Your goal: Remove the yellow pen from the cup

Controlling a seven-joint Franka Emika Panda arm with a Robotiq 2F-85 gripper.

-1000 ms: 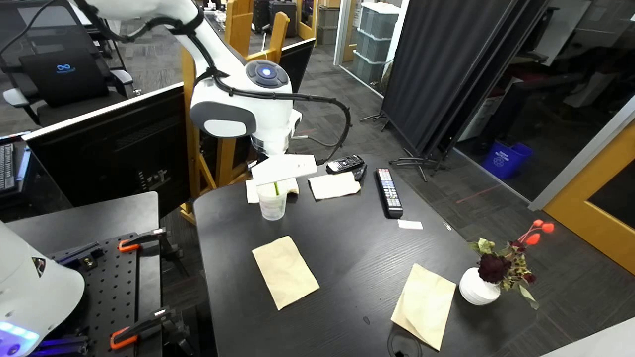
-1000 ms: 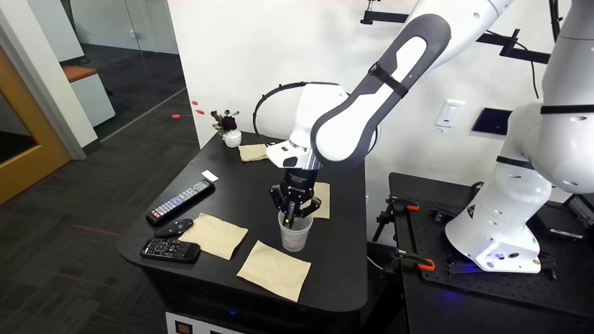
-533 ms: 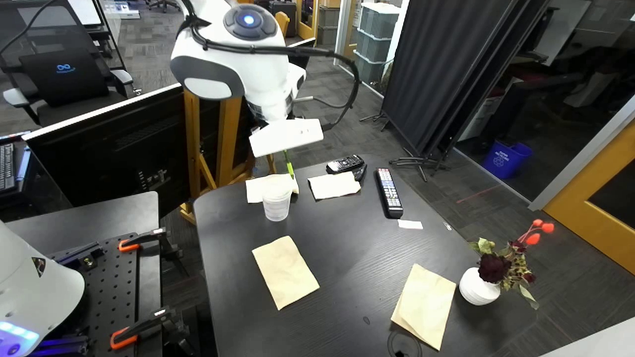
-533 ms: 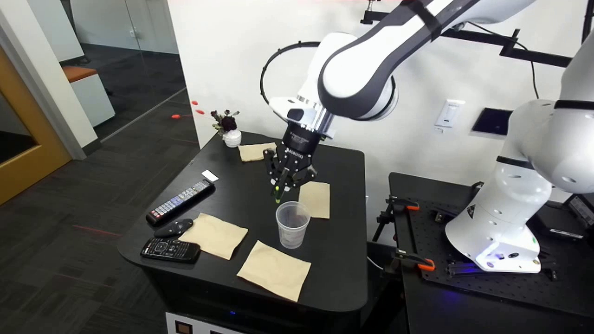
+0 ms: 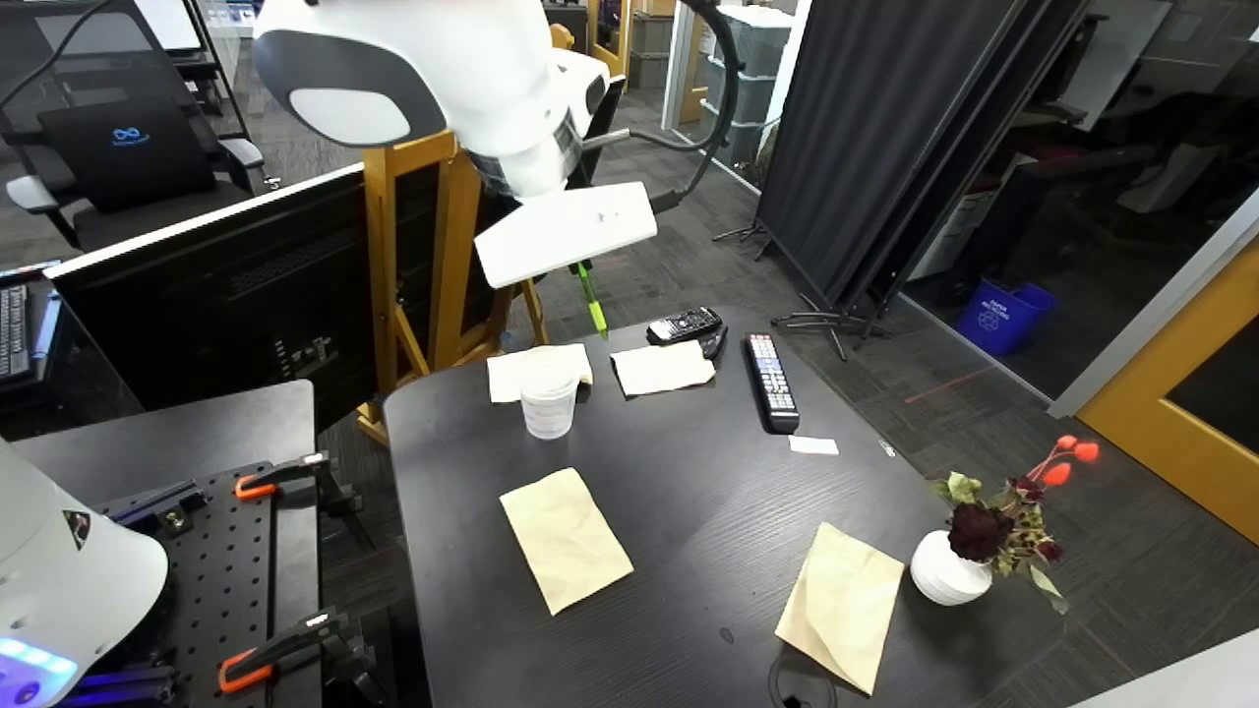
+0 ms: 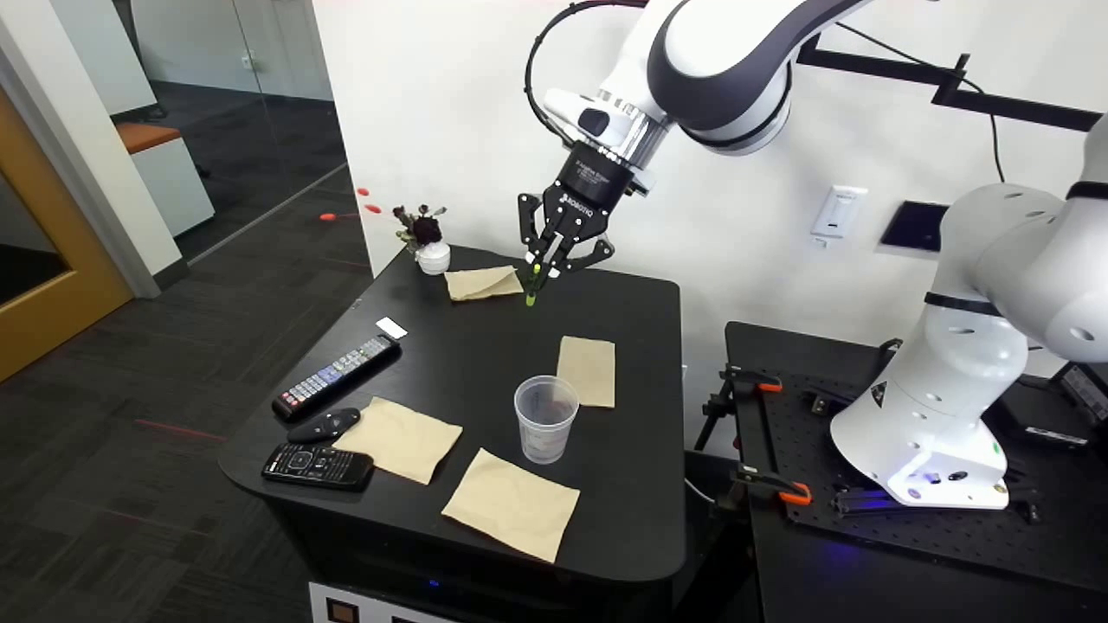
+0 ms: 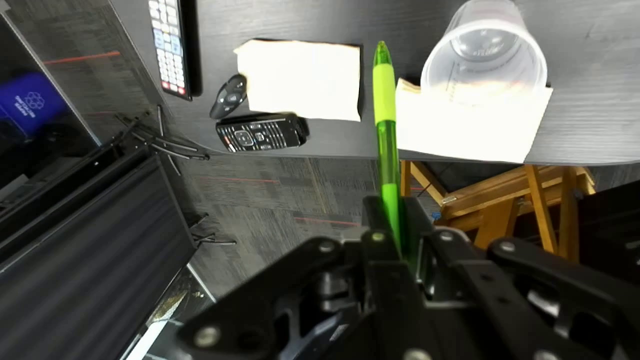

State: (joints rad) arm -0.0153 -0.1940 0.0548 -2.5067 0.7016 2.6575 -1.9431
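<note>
Black counter (image 6: 467, 363), three remotes (image 6: 338, 376) near one edge, white vase (image 5: 949, 570) of dark red flowers (image 5: 979, 532) at corner. Translucent plastic cup (image 6: 545, 428) upright beside tan paper sheets (image 6: 512, 504). Tool (image 7: 393, 212) pinching yellow-green pen (image 7: 388, 145) by upper part; pen in air, out of cup, slanted, pointed end downward.

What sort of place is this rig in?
Probably an office used partly as a robotics lab: there's an office chair, a blue recycling bin, and the robot base stands on a perforated board.
</note>
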